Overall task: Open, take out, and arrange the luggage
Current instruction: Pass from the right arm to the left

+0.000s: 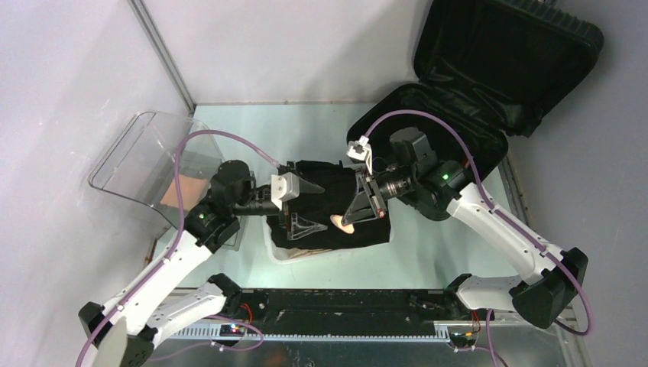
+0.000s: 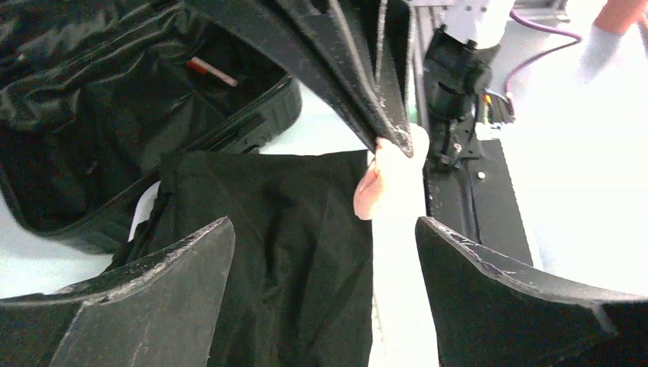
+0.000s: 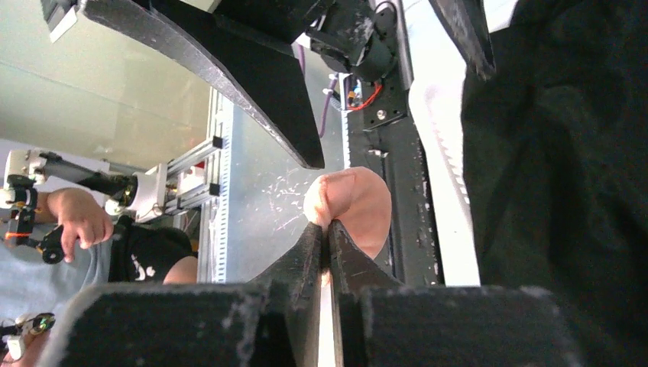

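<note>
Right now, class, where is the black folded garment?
In the top view, the black folded garment lies mid-table, draped over the white basket, just front-left of the open black suitcase.

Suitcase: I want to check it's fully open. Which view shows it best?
Top external: the suitcase shows almost whole, lid raised. The left wrist catches only part of its lined interior; the right wrist shows none.

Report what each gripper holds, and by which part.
The right gripper is shut on a small peach-pink item, pinching its edge; what it is cannot be told. The left gripper is open, holding nothing.
</note>
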`<control>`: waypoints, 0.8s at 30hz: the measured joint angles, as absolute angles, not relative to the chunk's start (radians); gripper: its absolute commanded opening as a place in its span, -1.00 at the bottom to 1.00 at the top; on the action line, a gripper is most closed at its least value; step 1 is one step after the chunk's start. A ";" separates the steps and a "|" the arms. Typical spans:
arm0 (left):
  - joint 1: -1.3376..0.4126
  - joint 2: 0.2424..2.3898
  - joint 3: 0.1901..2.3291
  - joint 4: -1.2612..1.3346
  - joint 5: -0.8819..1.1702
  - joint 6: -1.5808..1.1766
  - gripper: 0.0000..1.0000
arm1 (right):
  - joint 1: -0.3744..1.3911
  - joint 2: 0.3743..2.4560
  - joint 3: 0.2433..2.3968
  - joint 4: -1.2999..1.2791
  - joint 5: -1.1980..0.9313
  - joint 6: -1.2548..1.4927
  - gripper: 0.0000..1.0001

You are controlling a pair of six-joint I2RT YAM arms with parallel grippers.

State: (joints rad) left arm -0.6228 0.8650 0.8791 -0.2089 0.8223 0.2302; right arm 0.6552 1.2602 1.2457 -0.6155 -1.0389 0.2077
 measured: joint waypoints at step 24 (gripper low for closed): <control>-0.647 0.886 0.878 -0.126 1.055 0.195 -0.10 | 0.725 1.242 1.244 -0.573 -1.003 0.260 -0.84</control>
